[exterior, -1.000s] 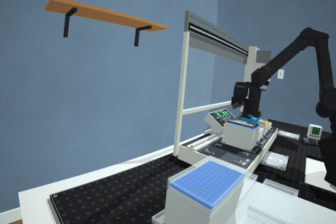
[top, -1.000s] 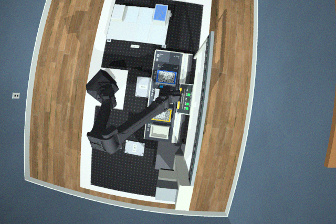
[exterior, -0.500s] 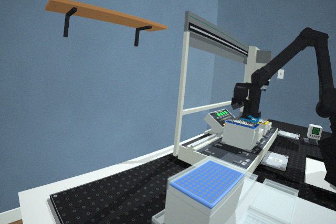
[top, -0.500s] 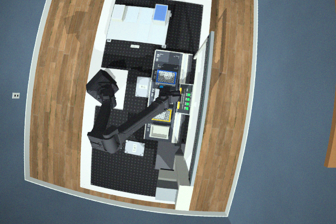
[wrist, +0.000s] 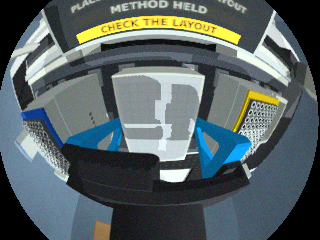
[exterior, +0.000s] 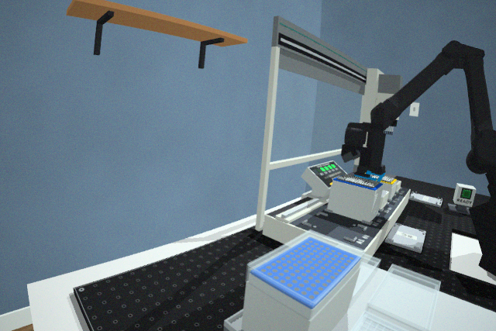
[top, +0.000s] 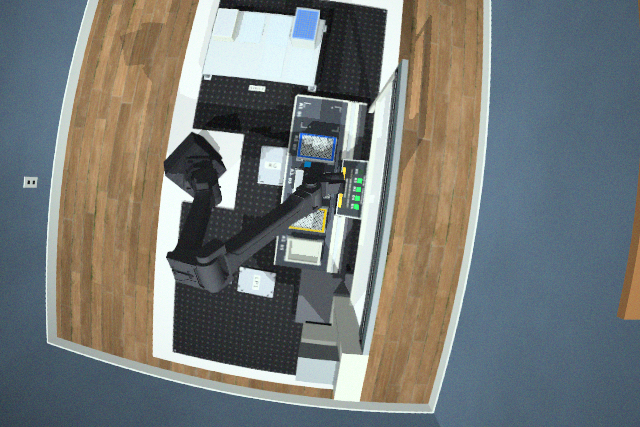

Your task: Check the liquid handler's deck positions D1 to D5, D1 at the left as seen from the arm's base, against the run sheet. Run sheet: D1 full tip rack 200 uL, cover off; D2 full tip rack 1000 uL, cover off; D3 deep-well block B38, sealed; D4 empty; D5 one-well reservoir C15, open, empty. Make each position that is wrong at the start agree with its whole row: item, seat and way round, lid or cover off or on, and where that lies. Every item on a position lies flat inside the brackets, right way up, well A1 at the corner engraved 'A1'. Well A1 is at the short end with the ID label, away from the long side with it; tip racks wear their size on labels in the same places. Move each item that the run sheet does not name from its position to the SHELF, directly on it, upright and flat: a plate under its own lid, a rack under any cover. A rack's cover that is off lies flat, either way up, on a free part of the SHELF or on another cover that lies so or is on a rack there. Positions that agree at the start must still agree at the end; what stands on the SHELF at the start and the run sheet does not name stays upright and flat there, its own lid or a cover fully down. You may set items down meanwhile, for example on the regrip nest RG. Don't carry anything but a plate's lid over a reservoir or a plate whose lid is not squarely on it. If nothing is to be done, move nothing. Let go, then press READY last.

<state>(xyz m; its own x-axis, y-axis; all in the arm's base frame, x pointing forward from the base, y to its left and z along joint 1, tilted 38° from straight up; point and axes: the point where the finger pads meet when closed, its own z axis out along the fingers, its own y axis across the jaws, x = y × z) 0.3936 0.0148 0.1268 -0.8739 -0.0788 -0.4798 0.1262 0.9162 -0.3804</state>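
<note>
My gripper is open, its blue fingers standing on either side of the grey deep-well block at the middle deck position. From above the arm hides the block. A blue-topped tip rack, cover off, stands one position to the left. A yellow-topped tip rack, cover off, stands one position to the right. A white reservoir sits open at the far right position. The far left position is bare.
The status panel stands behind the deck. The shelf holds a blue rack under a clear cover and loose covers. The RG nest lies beside the deck, and the READY button stands further along.
</note>
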